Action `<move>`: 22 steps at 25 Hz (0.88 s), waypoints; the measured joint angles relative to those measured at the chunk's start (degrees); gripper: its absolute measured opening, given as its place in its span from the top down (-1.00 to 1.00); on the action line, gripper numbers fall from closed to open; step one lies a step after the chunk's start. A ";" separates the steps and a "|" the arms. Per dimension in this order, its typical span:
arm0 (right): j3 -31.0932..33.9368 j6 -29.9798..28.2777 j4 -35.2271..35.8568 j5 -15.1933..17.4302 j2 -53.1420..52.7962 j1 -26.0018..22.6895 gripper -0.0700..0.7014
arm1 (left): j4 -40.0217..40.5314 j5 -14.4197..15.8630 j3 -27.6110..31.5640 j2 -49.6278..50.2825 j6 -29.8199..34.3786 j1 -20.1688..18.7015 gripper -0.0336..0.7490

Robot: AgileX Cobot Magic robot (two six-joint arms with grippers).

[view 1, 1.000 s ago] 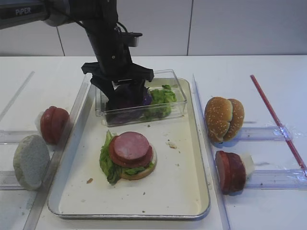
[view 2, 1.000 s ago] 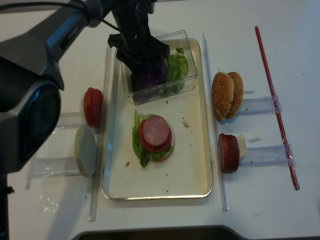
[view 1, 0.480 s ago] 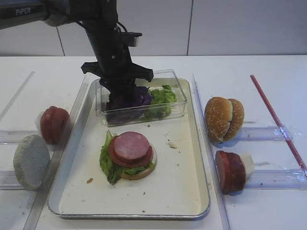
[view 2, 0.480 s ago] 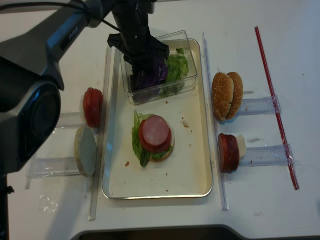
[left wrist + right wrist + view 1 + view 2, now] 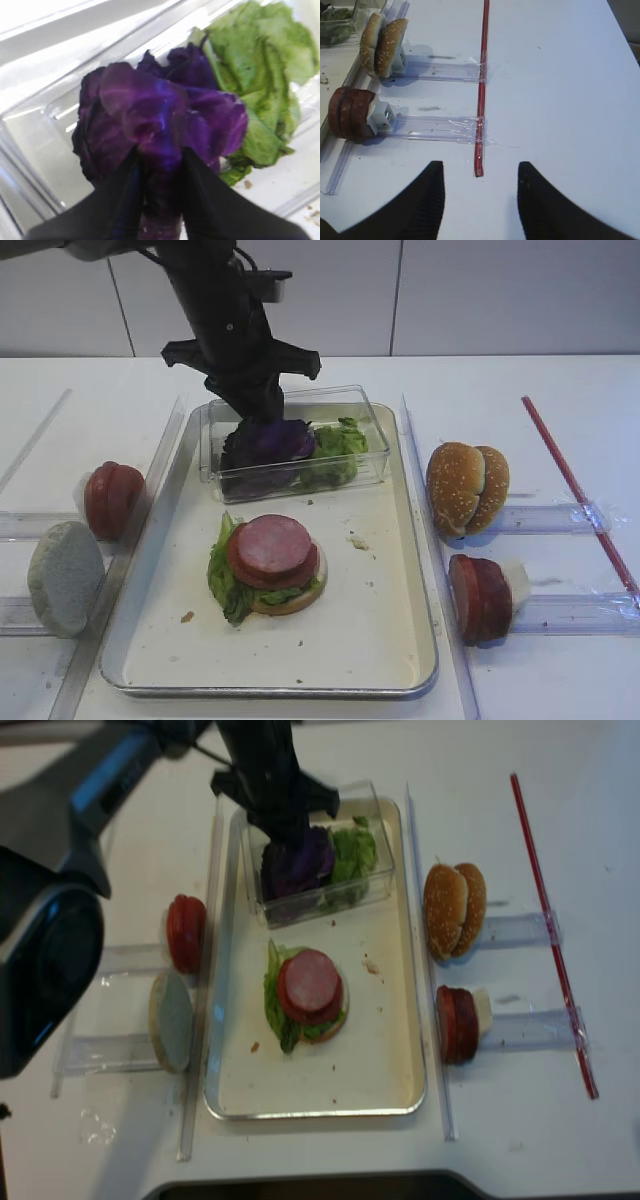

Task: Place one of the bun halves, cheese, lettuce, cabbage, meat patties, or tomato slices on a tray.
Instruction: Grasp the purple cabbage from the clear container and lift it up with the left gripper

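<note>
My left gripper [image 5: 262, 412] is shut on the dark purple cabbage [image 5: 268, 440], which is crumpled between the fingertips inside the clear plastic box [image 5: 372, 430]. In the left wrist view the cabbage [image 5: 160, 110] bulges above the closed gripper [image 5: 159, 167], with green lettuce [image 5: 260, 75] beside it in the box. The tray [image 5: 385, 620] holds a stack of bun half, lettuce and pink meat slices [image 5: 270, 558]. My right gripper [image 5: 479, 172] is open over the bare table, holding nothing.
Two sesame bun halves [image 5: 467, 488] and red slices [image 5: 480, 597] stand in clear holders right of the tray. Red slices [image 5: 112, 498] and a pale bun half [image 5: 65, 575] stand to its left. A red stick [image 5: 481, 100] is taped to the table at right.
The left gripper's jaws closed on the cabbage inside the box, then rose slightly, with the leaf still inside the box. Nothing else moved.
</note>
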 joint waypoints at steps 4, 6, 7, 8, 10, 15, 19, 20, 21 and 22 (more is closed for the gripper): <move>0.00 0.00 0.00 0.00 0.00 0.00 -0.11 | -0.32 0.00 0.00 -1.72 -0.36 0.00 0.49; 0.00 0.00 0.00 0.00 0.00 0.00 -0.11 | -0.65 0.11 0.00 -2.50 -0.72 0.00 0.50; 0.00 0.10 0.00 0.00 0.00 0.00 -0.11 | -0.74 0.11 0.00 -2.82 -1.24 0.00 0.50; 0.00 0.10 0.00 0.00 0.00 0.00 -0.11 | -0.99 0.11 0.00 -3.31 -1.46 0.00 0.50; 0.00 0.10 0.00 0.00 0.00 0.00 -0.11 | -1.76 0.22 0.00 -4.48 -1.89 0.00 0.50; 0.00 0.22 0.00 0.00 0.00 0.00 -0.11 | -3.93 0.32 2.31 -8.96 -3.19 -0.25 0.50; 0.00 0.22 0.00 0.00 0.00 0.00 -0.11 | -4.20 0.32 9.12 -15.19 -3.18 -0.59 0.50; 0.00 0.22 0.00 0.00 0.00 0.00 -0.11 | -4.20 0.41 10.98 -16.84 -3.18 -0.84 0.50; 0.00 0.22 0.00 -0.10 0.00 0.00 -0.11 | -4.20 0.41 12.78 -18.18 -3.22 -0.97 0.50; 0.00 0.22 0.00 -0.11 0.00 0.00 -0.11 | -4.20 0.41 14.19 -19.77 -3.31 -1.32 0.50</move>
